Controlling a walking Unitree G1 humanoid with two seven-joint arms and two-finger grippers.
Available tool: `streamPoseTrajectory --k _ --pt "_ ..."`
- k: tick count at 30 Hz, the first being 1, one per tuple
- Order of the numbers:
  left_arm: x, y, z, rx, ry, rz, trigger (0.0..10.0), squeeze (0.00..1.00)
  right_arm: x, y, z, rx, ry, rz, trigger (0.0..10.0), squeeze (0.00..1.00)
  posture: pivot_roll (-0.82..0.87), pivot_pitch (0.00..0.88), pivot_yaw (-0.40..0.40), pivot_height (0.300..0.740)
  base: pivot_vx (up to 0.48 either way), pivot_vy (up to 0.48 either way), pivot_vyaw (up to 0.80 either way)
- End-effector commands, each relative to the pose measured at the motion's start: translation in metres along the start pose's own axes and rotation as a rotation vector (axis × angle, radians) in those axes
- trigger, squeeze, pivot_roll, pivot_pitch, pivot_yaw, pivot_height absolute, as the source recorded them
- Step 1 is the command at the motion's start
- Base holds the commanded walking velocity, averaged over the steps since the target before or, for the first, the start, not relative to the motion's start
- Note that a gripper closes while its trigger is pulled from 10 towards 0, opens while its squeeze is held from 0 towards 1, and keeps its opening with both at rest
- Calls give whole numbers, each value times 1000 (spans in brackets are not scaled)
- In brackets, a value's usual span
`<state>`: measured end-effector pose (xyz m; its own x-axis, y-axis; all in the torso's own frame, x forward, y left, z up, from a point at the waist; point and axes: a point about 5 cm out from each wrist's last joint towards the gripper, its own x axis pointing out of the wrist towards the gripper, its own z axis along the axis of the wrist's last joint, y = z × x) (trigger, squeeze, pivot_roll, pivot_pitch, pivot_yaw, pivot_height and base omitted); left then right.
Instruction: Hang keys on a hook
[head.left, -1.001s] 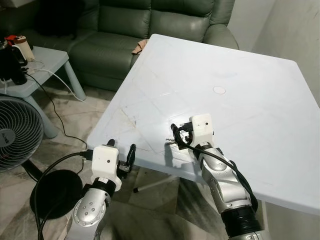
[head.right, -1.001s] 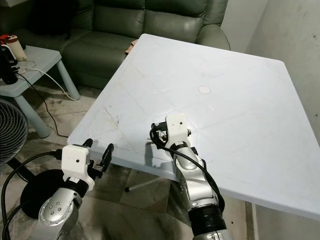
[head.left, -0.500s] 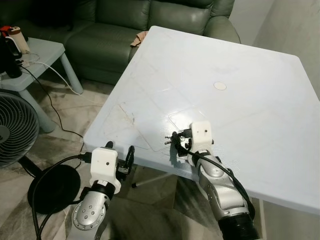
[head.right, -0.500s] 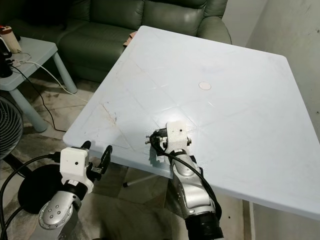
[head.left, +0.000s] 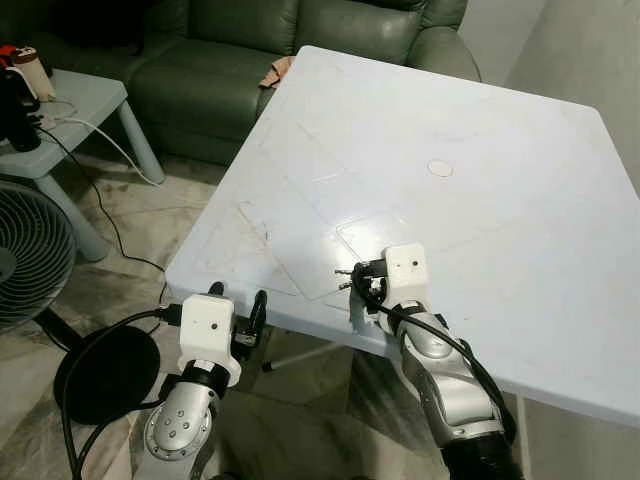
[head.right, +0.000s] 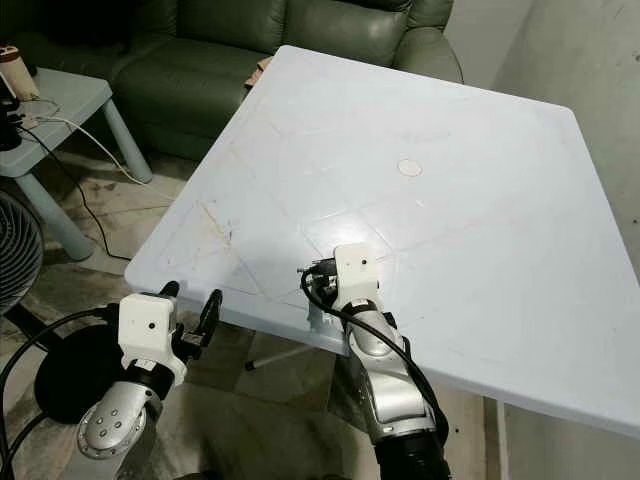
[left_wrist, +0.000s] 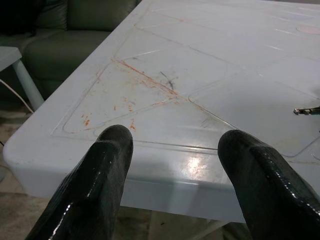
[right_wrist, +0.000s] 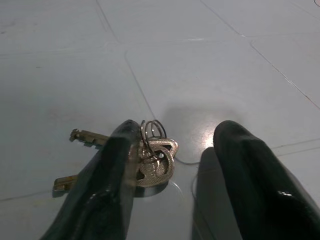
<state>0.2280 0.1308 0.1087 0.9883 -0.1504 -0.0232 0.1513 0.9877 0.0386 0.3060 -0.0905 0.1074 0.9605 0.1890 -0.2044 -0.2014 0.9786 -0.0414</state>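
Since a second ago, the right gripper (right_wrist: 170, 165) has been lowered toward the top of the white table (head.left: 520, 180), and the head camera is being shifted too. Its fingers are being held well apart, straddling the keys (right_wrist: 150, 162), which are lying flat against one finger, not yet clamped. The left gripper (left_wrist: 180, 165) is being held open over the table edge. No hook is visible, so hanging is judged far off.
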Motion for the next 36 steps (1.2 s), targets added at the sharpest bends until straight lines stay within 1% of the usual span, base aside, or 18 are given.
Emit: streamPoseTrajectory --k 1,23,24,26,27,28,29,32,33,34,35,36 --pt "-2 1 2 6 -2 12 10000 0 -3 -1 -1 -1 2 5 0 0 -5 152 -85 740 0 0 0" --pt "-2 2 1 9 -4 30 10000 0 -4 -1 0 -4 -17 8 0 0 -4 133 -86 740 0 0 0" --pt "-2 2 1 9 -4 30 10000 0 -4 -1 0 -3 -17 9 549 0 -4 133 -85 740 0 0 0" --pt "-2 2 1 10 -4 31 10000 0 -4 -1 2 -2 -34 14 2667 0 -4 130 -85 740 0 0 0" --pt "-2 2 1 10 -4 31 10000 0 -4 -1 3 -7 -42 16 7725 0 -4 130 -85 740 0 0 0" --pt "-2 2 1 10 -4 31 10000 0 -4 -1 3 -7 -42 16 7725 0 -4 130 -85 740 0 0 0" --pt "-2 2 1 11 -5 31 10000 0 -4 0 2 1 -32 26 10000 0 -4 130 -85 740 0 0 0" --pt "-1 2 1 12 -5 32 10000 0 -2 -2 0 9 -10 20 10000 0 -4 127 -87 740 0 0 0" --pt "-1 2 1 13 -6 34 10000 0 -2 -3 0 37 -23 22 10000 0 -3 126 -87 740 0 0 0" --pt "-1 2 1 13 -6 35 10000 0 -2 -4 0 42 -25 19 10000 0 -3 126 -87 740 0 0 0" --pt "-1 2 1 13 -7 36 10000 0 -1 -5 -1 27 -9 8 10000 0 -3 126 -87 740 0 0 0" --pt "-1 2 2 14 -7 36 10000 0 -1 -5 -2 50 -8 24 10000 0 -4 127 -87 740 0 0 0"
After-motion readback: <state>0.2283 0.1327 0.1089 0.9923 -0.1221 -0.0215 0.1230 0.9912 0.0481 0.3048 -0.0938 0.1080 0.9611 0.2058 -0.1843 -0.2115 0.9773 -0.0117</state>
